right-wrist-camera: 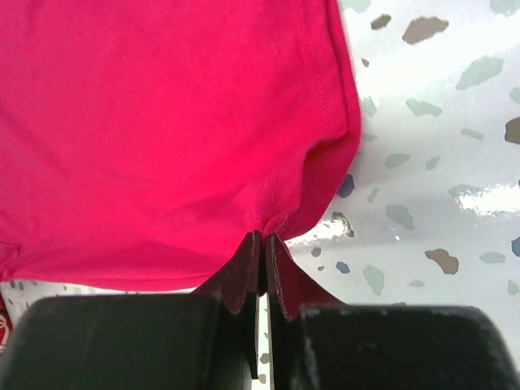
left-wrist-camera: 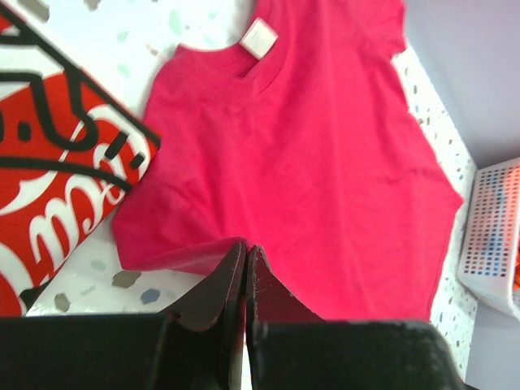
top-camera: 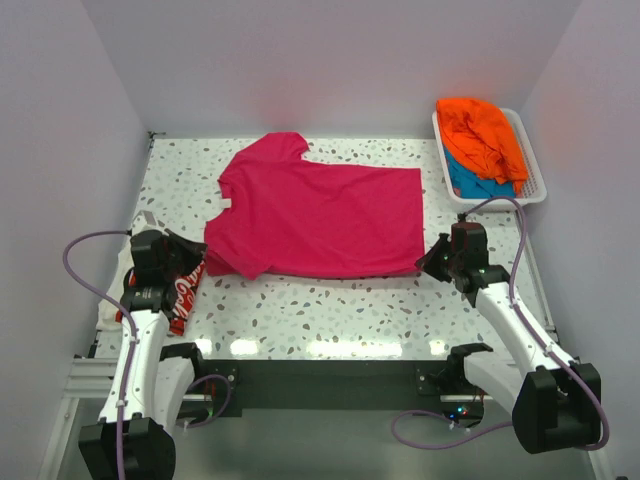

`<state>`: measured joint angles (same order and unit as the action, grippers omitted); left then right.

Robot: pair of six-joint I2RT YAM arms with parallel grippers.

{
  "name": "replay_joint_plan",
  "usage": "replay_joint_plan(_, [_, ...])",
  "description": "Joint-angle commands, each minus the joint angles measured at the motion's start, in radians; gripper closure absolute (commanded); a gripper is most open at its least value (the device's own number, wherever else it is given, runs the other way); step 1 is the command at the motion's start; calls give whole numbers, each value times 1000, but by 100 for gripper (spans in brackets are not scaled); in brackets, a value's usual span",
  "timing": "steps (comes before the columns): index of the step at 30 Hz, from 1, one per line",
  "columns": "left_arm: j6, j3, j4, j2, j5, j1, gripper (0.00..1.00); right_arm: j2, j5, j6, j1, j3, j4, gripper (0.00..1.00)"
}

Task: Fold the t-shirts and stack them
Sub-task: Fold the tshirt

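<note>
Over at the left edge of the surface [top-camera: 320, 312], our left end effector [left-wrist-camera: 246, 252] is clamped tight on the near-left corner of the magenta-pink t-shirt [top-camera: 315, 215], with the cloth curling up where it's pinched. Just beside it, the red t-shirt [top-camera: 184, 290] with white lettering lies bunched along that left edge. The pink one is spread out across the middle, neck toward the left. At its near-right corner, our right end effector [right-wrist-camera: 263, 241] is also fully closed, pinching the hem so it puckers. In the far right corner a white slatted basket [top-camera: 537, 190] holds the orange t-shirt [top-camera: 485, 135] piled on the teal-blue t-shirt [top-camera: 468, 184]. The surface is glossy white with coloured flecks, and plain pale lilac walls [top-camera: 330, 60] box us in on three sides.
</note>
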<state>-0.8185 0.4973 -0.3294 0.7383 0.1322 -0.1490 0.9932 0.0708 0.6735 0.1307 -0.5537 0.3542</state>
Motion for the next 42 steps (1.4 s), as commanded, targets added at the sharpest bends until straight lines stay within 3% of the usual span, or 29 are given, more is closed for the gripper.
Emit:
replay_joint_plan(1, [18, 76, 49, 7, -3, 3, 100, -13, -37, -35, 0, -74, 45, 100])
replay_joint_plan(6, [15, 129, 157, 155, 69, 9, 100, 96, -55, -63, 0, -123, 6, 100])
replay_joint_plan(18, [-11, 293, 352, 476, -62, 131, 100, 349, -57, -71, -2, -230, -107, 100])
replay_joint_plan(25, [-21, 366, 365, 556, -124, 131, 100, 404, -68, -72, -2, -276, -112, 100])
replay_joint_plan(42, [-31, 478, 383, 714, -112, 132, 100, 484, -72, -100, -62, -339, -103, 100])
